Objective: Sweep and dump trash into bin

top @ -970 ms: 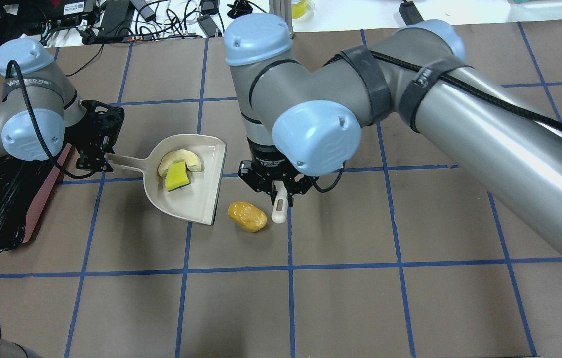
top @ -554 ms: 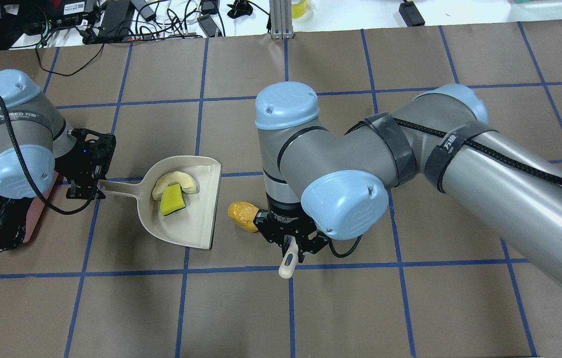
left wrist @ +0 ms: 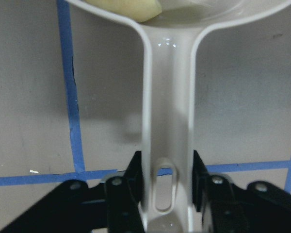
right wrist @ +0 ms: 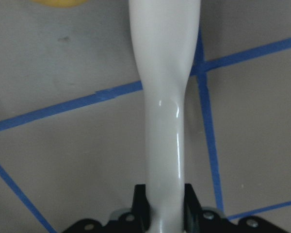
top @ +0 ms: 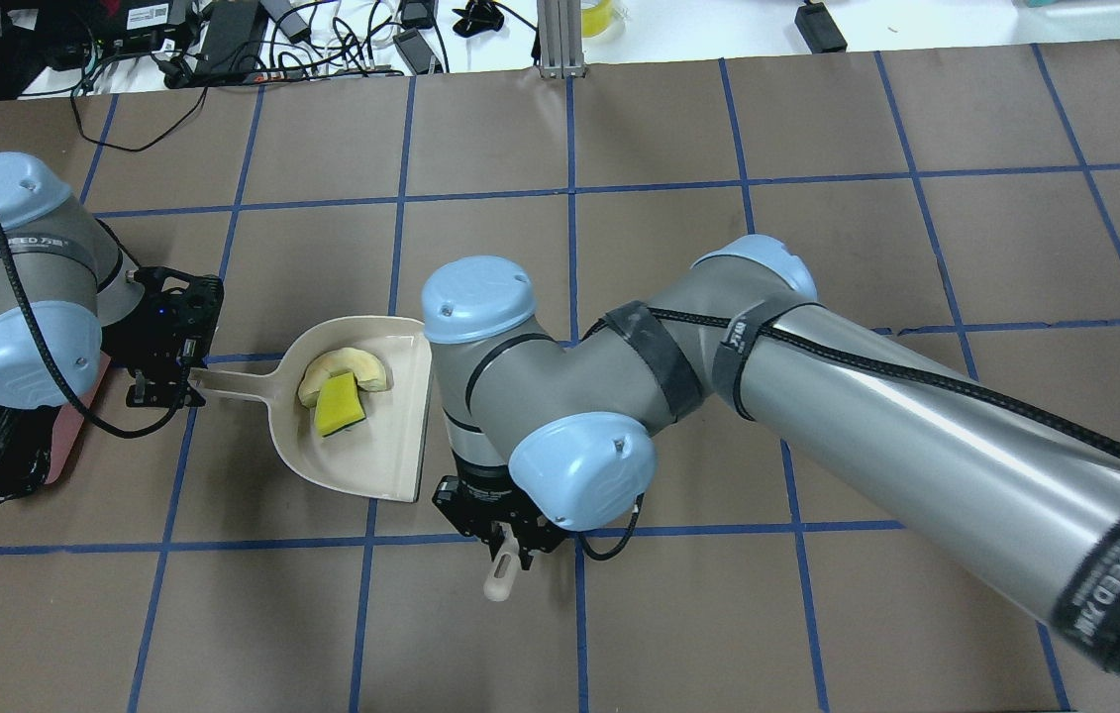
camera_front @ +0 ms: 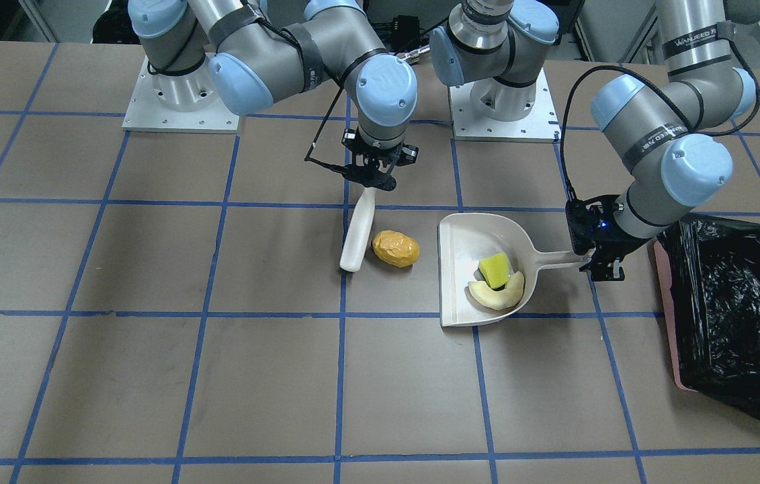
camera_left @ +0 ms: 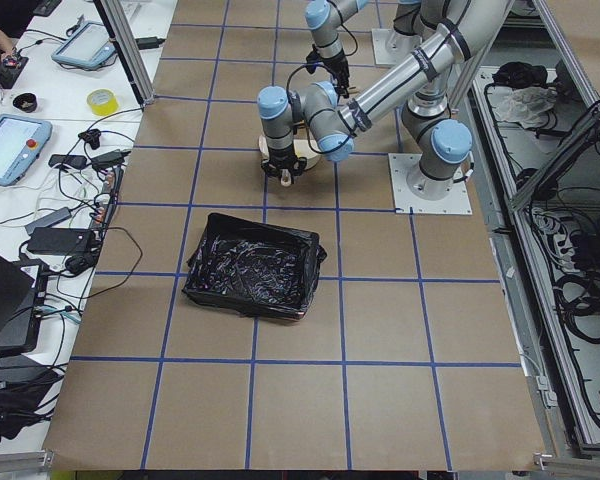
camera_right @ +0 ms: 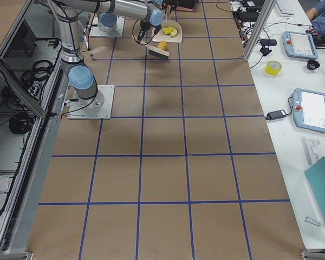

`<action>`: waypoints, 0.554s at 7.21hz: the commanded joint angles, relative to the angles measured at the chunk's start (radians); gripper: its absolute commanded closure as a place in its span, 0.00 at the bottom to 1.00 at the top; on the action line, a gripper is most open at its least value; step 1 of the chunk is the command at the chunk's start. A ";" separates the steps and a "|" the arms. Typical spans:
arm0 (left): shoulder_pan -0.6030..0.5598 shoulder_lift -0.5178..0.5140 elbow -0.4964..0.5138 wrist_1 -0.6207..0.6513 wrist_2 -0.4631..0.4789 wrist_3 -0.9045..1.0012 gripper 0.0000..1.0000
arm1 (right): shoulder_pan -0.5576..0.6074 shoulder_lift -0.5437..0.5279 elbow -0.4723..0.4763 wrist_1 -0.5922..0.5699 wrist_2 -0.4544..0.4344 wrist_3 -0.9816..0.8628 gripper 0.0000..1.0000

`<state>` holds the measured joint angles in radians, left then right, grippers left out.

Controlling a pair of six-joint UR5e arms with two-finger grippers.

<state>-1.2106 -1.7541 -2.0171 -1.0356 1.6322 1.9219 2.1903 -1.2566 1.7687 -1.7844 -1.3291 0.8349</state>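
The beige dustpan point(camera_front: 463, 269) point(top: 391, 436) lies flat with two pieces of trash in it, a yellow wedge point(camera_front: 494, 270) point(top: 337, 408) and a pale melon crescent point(camera_front: 497, 294) point(top: 347, 362). My left gripper point(camera_front: 601, 261) point(top: 168, 381) point(left wrist: 167, 194) is shut on the dustpan handle point(left wrist: 167, 121). The orange-brown potato lump point(camera_front: 395, 248) sits on the table just beside the pan's open edge; my right arm hides it in the overhead view. My right gripper point(camera_front: 371, 176) point(top: 503, 540) point(right wrist: 165, 208) is shut on a white sweeping tool point(camera_front: 358, 232) point(right wrist: 165, 97) whose tip rests beside the potato. The bin point(camera_front: 729, 302) point(camera_left: 252, 265) stands just to the left of the left gripper.
The right arm's thick forearm point(top: 916, 426) spans the right half of the overhead view. Cables and power bricks point(top: 223, 40) line the far table edge. Both arm bases point(camera_front: 181, 94) stand at the robot side. Blue tape marks a grid on the brown table.
My right arm swung toward the robot side and left with the white tool, now covering the potato from above. The left gripper and dustpan shifted slightly toward the bin.
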 commanded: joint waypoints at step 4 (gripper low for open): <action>0.003 -0.002 0.005 0.002 -0.002 0.006 0.91 | 0.074 0.290 -0.403 -0.041 0.077 0.010 1.00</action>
<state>-1.2084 -1.7563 -2.0142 -1.0345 1.6318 1.9240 2.2615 -1.0018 1.4247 -1.8405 -1.2488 0.8455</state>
